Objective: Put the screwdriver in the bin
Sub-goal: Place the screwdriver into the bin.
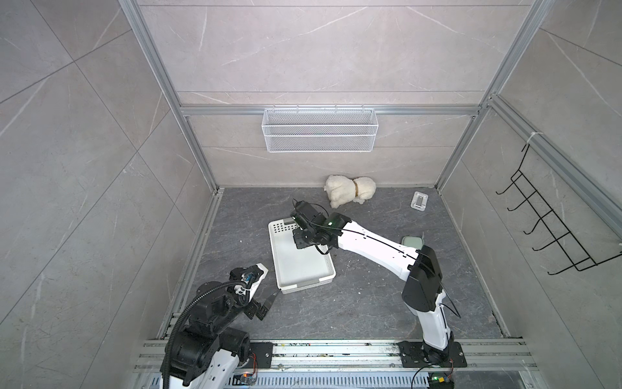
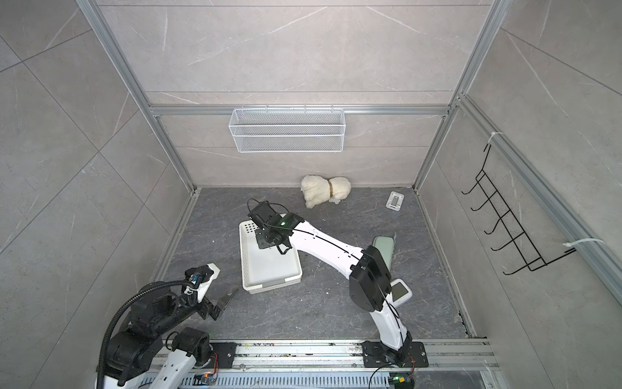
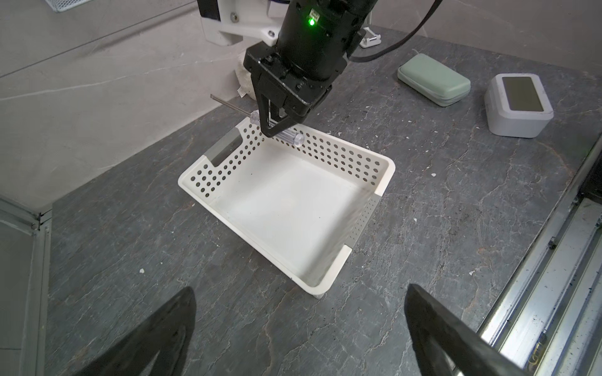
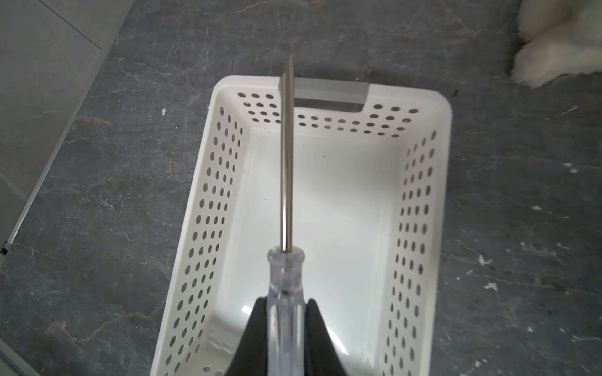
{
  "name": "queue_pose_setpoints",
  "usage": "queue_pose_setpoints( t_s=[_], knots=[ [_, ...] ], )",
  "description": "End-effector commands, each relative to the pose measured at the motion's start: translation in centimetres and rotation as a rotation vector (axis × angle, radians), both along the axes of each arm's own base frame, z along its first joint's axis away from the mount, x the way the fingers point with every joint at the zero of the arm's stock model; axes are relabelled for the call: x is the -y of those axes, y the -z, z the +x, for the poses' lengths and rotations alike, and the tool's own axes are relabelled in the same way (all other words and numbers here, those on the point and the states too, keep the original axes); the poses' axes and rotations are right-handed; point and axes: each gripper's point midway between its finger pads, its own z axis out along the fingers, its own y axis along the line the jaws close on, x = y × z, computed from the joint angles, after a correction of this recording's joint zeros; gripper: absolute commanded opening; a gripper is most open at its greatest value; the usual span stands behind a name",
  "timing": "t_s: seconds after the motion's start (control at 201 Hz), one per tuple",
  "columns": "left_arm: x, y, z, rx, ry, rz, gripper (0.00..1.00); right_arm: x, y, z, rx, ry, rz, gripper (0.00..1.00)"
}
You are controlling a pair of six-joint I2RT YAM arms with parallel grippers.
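- Two grippers show: the right gripper (image 4: pixel 286 301) is clamped on the clear handle of the screwdriver (image 4: pixel 286 162).
- It hangs level above the far end of the bin (image 3: pixel 389 162), shaft tip past the far rim.
- Near-left, the left gripper (image 3: pixel 301 289) stands spread wide, apart from the bin.

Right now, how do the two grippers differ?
The right gripper is shut on the screwdriver; the left gripper is open and empty. The right reaches out over the bin; the left is drawn back, outside the bin. Both have black, pointed fingers.
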Motion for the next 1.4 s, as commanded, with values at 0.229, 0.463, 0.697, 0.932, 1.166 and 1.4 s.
queue_pose_setpoints(
  t_s=[0.229,0.463,0.697,0.932,1.166,1.4],
  knots=[
    [0.4,0.1,-0.3,-0.032,0.042,0.036,1.0,-2.7,6.2,0.6,-0.098,-0.049,-0.07,0.0],
    [0.6,0.0,-0.2,-0.04,0.057,0.036,1.0,-3.9,10.0,0.9,-0.144,-0.073,-0.108,0.0],
    [0.7,-0.3,-0.1,-0.028,0.055,0.028,1.0,-4.3,11.3,1.4,-0.164,-0.093,-0.128,0.12],
    [0.7,-0.4,0.0,-0.019,0.055,0.027,1.0,-4.1,8.1,2.0,-0.115,-0.095,-0.103,0.27],
    [0.6,-0.8,0.6,0.004,0.032,0.01,1.0,-3.5,4.9,1.9,-0.07,-0.096,-0.08,0.49],
    [0.0,-0.5,2.4,0.024,-0.058,-0.023,1.0,-1.3,0.8,1.9,0.026,-0.072,-0.042,0.86]
  ],
)
